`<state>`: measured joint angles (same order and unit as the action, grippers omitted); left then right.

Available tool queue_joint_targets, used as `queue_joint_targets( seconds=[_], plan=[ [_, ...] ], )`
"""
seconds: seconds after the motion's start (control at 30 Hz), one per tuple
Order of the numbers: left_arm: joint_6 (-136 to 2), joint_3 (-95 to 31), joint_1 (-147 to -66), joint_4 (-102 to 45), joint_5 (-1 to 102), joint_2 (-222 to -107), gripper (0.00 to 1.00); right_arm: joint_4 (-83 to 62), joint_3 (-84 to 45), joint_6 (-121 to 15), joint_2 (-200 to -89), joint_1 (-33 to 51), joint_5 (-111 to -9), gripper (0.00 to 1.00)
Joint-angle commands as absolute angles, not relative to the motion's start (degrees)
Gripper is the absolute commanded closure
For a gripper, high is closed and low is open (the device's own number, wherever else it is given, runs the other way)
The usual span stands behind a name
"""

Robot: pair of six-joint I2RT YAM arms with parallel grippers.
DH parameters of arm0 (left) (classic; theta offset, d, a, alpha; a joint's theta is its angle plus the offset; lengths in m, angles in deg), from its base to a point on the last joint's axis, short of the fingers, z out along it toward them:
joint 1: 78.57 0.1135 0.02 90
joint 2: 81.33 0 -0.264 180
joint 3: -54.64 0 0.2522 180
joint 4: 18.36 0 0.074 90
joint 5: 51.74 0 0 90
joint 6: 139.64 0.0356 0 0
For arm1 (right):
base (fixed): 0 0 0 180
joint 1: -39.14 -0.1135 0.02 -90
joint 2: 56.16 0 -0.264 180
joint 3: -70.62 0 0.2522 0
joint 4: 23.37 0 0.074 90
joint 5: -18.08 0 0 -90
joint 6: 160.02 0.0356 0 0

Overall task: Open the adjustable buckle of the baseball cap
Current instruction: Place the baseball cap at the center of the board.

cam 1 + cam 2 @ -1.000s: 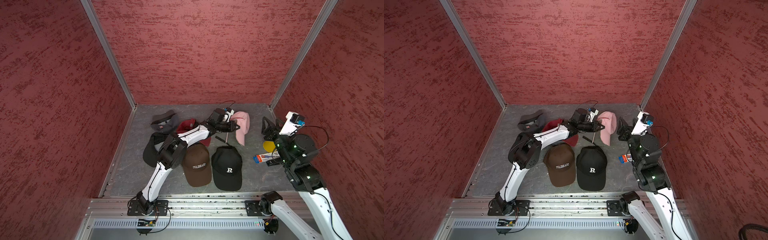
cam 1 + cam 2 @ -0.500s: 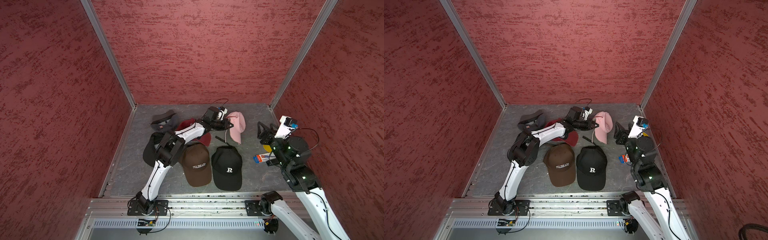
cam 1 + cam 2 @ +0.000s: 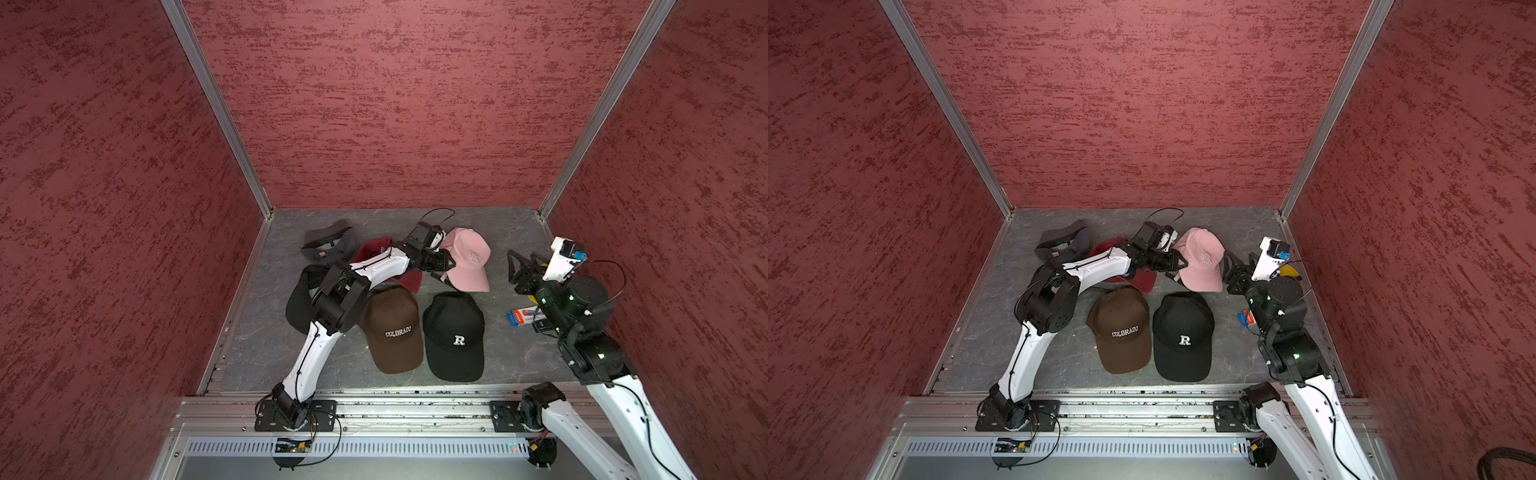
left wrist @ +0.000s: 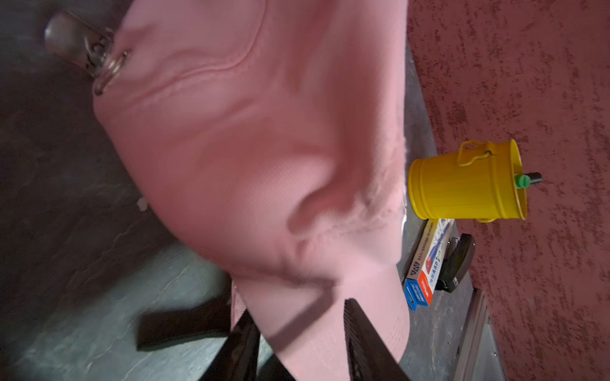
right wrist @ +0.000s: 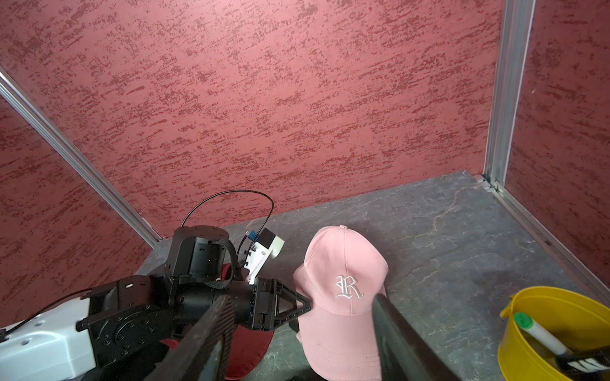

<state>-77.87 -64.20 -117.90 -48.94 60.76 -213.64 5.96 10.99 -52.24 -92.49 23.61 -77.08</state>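
Item: pink cap, brim lying between the tips of the left pincer. That pincer was clamped a second ago and now stands parted, hold let go. Its buckle sits at the cap's far end, untouched; fresh grasp likely needed. Also: right pincer, wide, empty, nearby.

This is a robotics lab test cell, not a lived-in room. Red textured walls are joined at the corners by bare aluminium posts and close in a grey, stone-patterned table. Along the near edge runs an aluminium rail. The left arm and the right arm are bolted to it on black base plates, with loose cables, a small exposed circuit board and a slotted metal panel just below. The goods read as test props: a brown cap, a black cap, a pink cap and, in the right wrist view, a yellow bucket.
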Motion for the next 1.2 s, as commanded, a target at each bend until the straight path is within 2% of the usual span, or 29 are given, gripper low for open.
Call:
queue_joint_targets(
  seconds=[0.0,0.13,0.17,0.2,0.23,0.33,0.53,0.73,0.93,1.17],
  plan=[
    [-75.4,-65.2,-118.7,-52.7,55.5,-212.0,0.51,3.4,11.2,-51.3,-92.5,23.7,-75.0,0.33],
    [-73.4,-67.5,-120.1,-56.5,50.2,-211.3,0.41,3.7,11.2,-51.5,-92.5,23.8,-74.7,0.33],
    [-73.4,-68.4,-120.4,-58.0,48.5,-211.4,0.36,3.8,11.2,-51.6,-92.5,23.8,-74.7,0.33],
    [-73.6,-69.3,-120.7,-59.7,46.6,-211.4,0.24,3.8,11.2,-51.6,-92.5,23.8,-74.7,0.33],
    [-73.8,-69.7,-120.9,-60.7,45.6,-211.3,0.18,3.8,11.3,-51.6,-92.4,23.8,-74.7,0.33],
    [-74.6,-69.2,-121.3,-61.8,42.0,-210.0,0.09,3.6,12.0,-51.6,-92.4,23.8,-74.3,0.32],
    [-75.3,-68.5,-121.6,-63.2,38.3,-206.8,0.05,3.0,12.2,-51.7,-93.3,23.8,-73.2,0.32],
    [-75.0,-67.5,-121.0,-69.0,33.1,-200.0,0.06,3.6,12.8,-51.7,-93.1,23.7,-72.4,0.31],
    [-80.9,-59.5,-118.9,-75.4,27.9,-189.3,0.09,2.7,14.0,-51.5,-93.1,23.8,-71.5,0.31],
    [-89.1,-52.9,-118.8,-84.9,21.6,-180.1,0.07,0.0,14.7,-51.1,-95.1,23.8,-68.6,0.31]
  ],
)
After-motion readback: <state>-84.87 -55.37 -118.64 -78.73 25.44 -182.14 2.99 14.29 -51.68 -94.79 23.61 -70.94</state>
